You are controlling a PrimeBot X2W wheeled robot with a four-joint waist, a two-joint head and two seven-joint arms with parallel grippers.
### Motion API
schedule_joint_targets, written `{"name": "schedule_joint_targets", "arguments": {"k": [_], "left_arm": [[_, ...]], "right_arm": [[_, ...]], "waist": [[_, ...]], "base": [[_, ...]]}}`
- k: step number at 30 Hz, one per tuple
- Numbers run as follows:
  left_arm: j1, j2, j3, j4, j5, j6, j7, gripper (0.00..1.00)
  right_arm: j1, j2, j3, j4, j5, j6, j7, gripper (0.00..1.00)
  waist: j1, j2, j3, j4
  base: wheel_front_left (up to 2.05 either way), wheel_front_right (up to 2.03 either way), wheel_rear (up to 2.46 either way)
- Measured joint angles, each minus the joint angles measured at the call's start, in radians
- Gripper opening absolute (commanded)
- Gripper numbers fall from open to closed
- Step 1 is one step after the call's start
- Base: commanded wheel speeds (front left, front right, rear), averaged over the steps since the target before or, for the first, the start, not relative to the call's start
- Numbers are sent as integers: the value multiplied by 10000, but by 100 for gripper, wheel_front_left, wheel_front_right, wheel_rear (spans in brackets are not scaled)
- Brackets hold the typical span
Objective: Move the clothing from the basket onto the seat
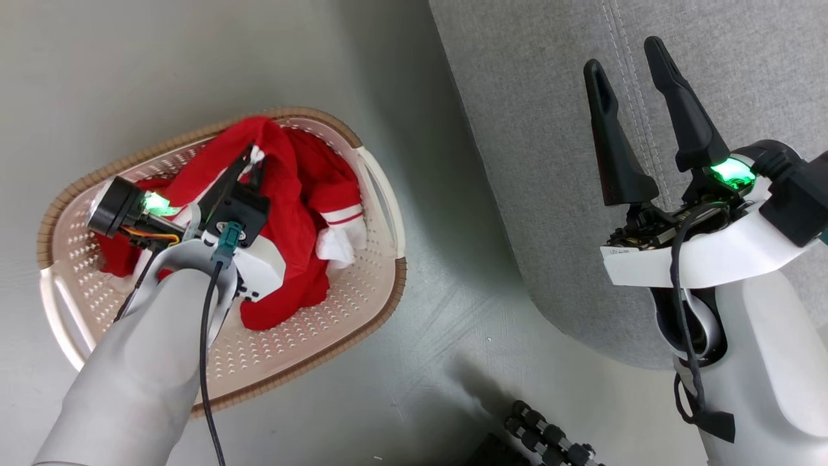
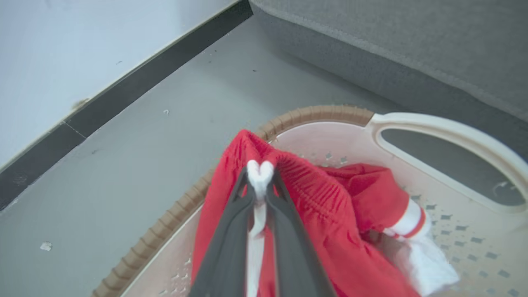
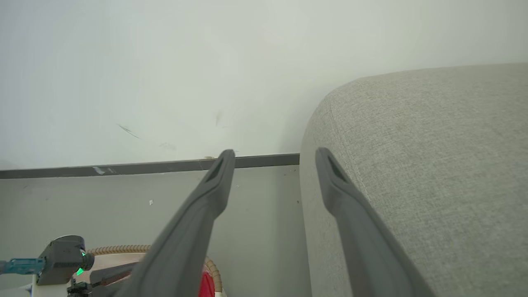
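The cream basket (image 1: 381,213) with a brown rim stands on the floor at the left and holds the red clothing (image 1: 291,188) with white stripes. My left gripper (image 1: 253,155) is inside it, shut on a white drawstring and the gathered red waistband, which rises in a peak. In the left wrist view the two fingers pinch the white cord of the clothing (image 2: 330,206) at the gripper (image 2: 260,175) tips, over the basket (image 2: 449,132). My right gripper (image 1: 627,55) hangs open over the grey seat (image 1: 537,129), holding nothing. It also stands open beside the seat (image 3: 433,165).
Grey floor runs between basket and sofa. A white wall with a dark skirting board (image 3: 123,168) stands behind. A black ribbed part of the robot's base (image 1: 543,433) shows at the bottom middle.
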Motion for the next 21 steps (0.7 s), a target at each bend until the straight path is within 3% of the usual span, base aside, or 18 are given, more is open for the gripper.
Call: {"name": "schedule_joint_targets", "arguments": {"k": [21], "left_arm": [[1832,571,940,-3427,-880,401,-6,0]], "right_arm": [[13,-27,61,742,-1058,0,0,100]], "waist": [[0,0,-1624,1036]], "base": [[0,0,0]]}}
